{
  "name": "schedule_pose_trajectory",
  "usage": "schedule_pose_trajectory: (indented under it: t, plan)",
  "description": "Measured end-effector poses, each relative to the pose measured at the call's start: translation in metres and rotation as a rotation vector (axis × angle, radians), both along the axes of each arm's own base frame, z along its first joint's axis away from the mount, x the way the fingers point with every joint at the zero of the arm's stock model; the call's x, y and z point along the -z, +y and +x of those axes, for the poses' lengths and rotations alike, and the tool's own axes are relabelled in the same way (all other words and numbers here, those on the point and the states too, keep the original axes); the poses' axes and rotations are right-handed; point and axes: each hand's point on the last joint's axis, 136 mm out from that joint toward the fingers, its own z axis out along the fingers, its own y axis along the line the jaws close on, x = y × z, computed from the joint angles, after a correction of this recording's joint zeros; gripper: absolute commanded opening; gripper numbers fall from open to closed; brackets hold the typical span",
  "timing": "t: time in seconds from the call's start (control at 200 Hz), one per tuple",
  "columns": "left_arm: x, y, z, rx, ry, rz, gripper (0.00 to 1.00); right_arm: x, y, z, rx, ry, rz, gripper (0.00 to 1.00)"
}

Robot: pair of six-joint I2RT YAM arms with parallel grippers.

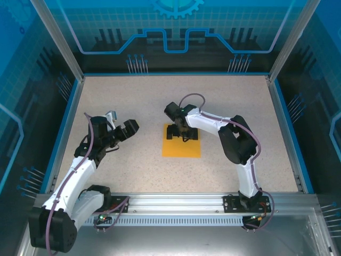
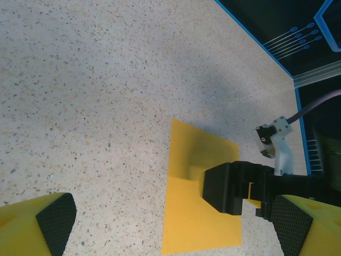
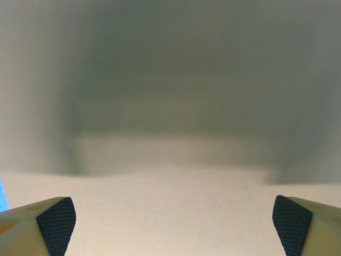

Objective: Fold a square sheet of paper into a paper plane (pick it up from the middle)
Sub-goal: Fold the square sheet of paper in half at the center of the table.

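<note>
From the overhead camera, the square sheet of paper (image 1: 181, 146) is lying flat and unfolded on the speckled table (image 1: 133, 96), a little right of the frame's centre. The right gripper (image 1: 183, 132) is hanging over the sheet's upper part, pointing down at it with its fingers spreading wide. Whether the tips are touching the paper I cannot tell. The left gripper (image 1: 126, 129) is hovering to the left of the sheet, apart from it, jaws parted with nothing between them. In the left wrist view, the orange-yellow sheet is occupying the lower middle of the frame. The right gripper's black body is sitting over the sheet's right half, throwing a shadow onto the paper above it. The left arm's own pads (image 2: 53, 224) are showing at the two bottom corners, wide apart and empty. The right wrist view is showing a blurred pale surface very close up. Its pads (image 3: 56, 224) are standing in the two bottom corners, spread out and gripping nothing that I can make out.
</note>
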Motion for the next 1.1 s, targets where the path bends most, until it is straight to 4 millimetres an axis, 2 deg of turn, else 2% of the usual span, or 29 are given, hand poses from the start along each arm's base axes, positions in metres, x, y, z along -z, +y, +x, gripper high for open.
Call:
schedule_pose_trajectory:
  t: [0.23, 0.445, 0.695, 0.8, 1.1]
  plan:
    - [-0.001, -0.002, 0.000, 0.012, -0.008, -0.009, 0.98, 0.015, -0.002, -0.003, -0.001, 0.032, -0.029, 0.99]
    - [0.000, -0.003, 0.000, 0.015, -0.006, -0.011, 0.98, 0.017, -0.001, -0.003, -0.004, 0.037, -0.034, 1.00]
    - [0.000, -0.003, 0.000, 0.015, -0.006, -0.011, 0.99, 0.018, -0.002, -0.004, -0.005, 0.018, -0.028, 0.95]
    - [0.000, -0.003, 0.000, 0.015, -0.005, -0.011, 0.98, 0.018, -0.002, -0.003, -0.006, 0.015, -0.029, 0.90]
    - [0.000, -0.003, -0.001, 0.017, -0.005, -0.012, 0.98, 0.013, -0.001, -0.002, -0.018, 0.019, -0.045, 0.95]
